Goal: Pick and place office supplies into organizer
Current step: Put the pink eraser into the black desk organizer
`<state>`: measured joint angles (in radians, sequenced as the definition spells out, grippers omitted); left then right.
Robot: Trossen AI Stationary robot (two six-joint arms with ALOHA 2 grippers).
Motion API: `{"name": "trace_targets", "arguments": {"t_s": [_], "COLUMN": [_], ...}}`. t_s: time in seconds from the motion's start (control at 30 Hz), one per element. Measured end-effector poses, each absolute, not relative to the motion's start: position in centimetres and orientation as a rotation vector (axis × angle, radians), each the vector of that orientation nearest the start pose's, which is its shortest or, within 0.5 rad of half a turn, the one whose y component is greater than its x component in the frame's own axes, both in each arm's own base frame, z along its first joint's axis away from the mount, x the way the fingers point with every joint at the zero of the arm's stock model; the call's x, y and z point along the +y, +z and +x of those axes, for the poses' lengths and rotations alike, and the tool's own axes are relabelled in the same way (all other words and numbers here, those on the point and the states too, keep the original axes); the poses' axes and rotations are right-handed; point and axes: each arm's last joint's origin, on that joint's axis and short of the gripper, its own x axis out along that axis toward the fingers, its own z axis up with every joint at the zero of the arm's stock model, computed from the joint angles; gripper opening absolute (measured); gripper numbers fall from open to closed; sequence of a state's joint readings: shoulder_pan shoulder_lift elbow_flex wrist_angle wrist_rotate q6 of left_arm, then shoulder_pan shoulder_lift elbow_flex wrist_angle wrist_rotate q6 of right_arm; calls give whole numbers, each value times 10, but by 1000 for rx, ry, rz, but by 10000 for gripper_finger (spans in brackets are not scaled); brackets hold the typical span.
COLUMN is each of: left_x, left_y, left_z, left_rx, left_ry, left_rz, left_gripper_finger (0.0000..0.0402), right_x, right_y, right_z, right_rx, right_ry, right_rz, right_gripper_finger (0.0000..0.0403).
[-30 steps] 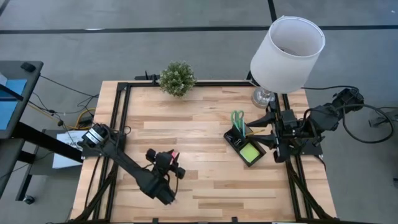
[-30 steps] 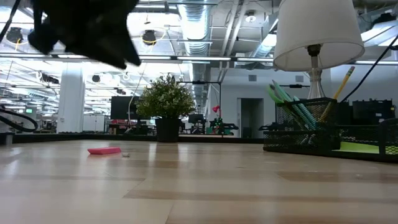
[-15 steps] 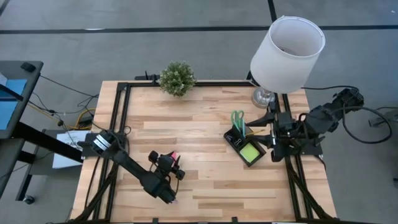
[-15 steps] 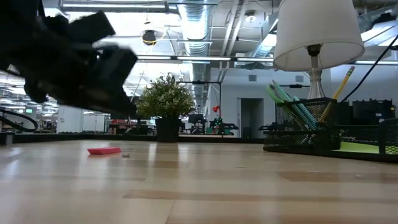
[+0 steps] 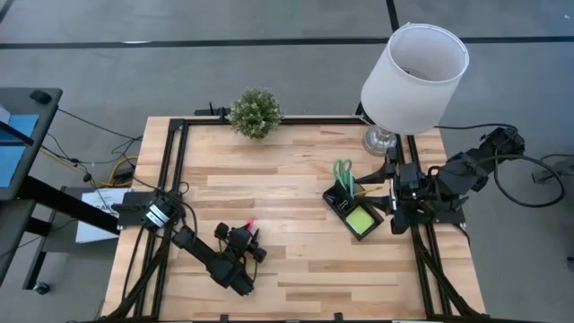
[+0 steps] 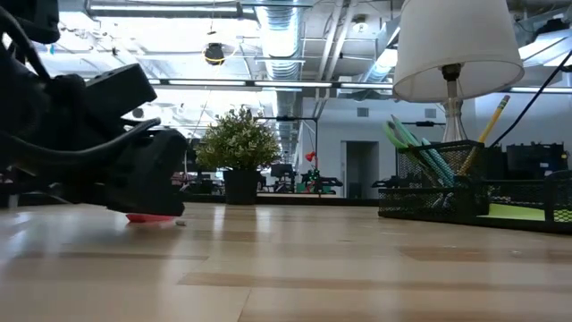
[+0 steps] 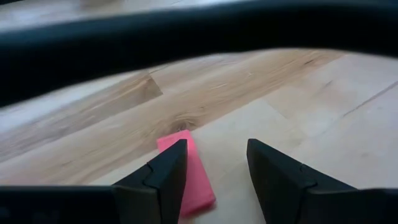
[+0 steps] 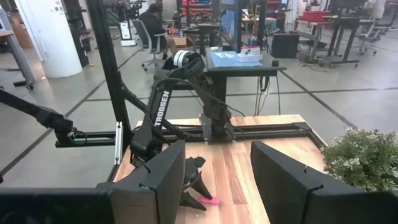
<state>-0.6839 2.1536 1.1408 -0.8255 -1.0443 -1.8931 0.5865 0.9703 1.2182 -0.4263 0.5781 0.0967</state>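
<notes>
Pink eraser (image 7: 186,171) seemingly under open left hand (image 7: 214,168).

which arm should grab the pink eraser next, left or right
Left. Its open pincer is low over the pink eraser, one finger overlapping it. The right pincer waits beside the organizer, across the table.

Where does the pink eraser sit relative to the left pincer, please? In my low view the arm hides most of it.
Observer: The left wrist view shows the left pincer open low over the table. The eraser lies flat, nearer one finger than centred in the gap.
Operator: Thank you. Where is the right arm?
Observer: From above, the right pincer waits at the table's right edge beside the organizer. Its wrist view shows it open.
Operator: What lies in the organizer's flat section?
Observer: From above, a lime-green note pad lies there.
</notes>
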Motion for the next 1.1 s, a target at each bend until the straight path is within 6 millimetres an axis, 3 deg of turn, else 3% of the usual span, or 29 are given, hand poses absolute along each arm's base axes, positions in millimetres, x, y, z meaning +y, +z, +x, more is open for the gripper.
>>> {"name": "trace_targets", "arguments": {"t_s": [0.37, 0.5, 0.8, 1.1], "left_x": [-175, -172, -180, -190], "left_y": [70, 59, 29, 33], "left_z": [267, 265, 267, 254], "left_rx": [446, 464, 362, 445], "left_ry": [1080, 1101, 1048, 1034], "left_rz": [-262, -244, -255, -182], "left_gripper_finger": [160, 159, 136, 105], "right_x": [89, 89, 89, 89], "right_y": [423, 423, 423, 423], "right_z": [162, 162, 162, 162], "right_rx": [149, 150, 150, 150], "right_ry": [2, 2, 4, 4], "right_rz": [-2, -2, -2, -2], "right_gripper_finger": [175, 175, 175, 175]}}
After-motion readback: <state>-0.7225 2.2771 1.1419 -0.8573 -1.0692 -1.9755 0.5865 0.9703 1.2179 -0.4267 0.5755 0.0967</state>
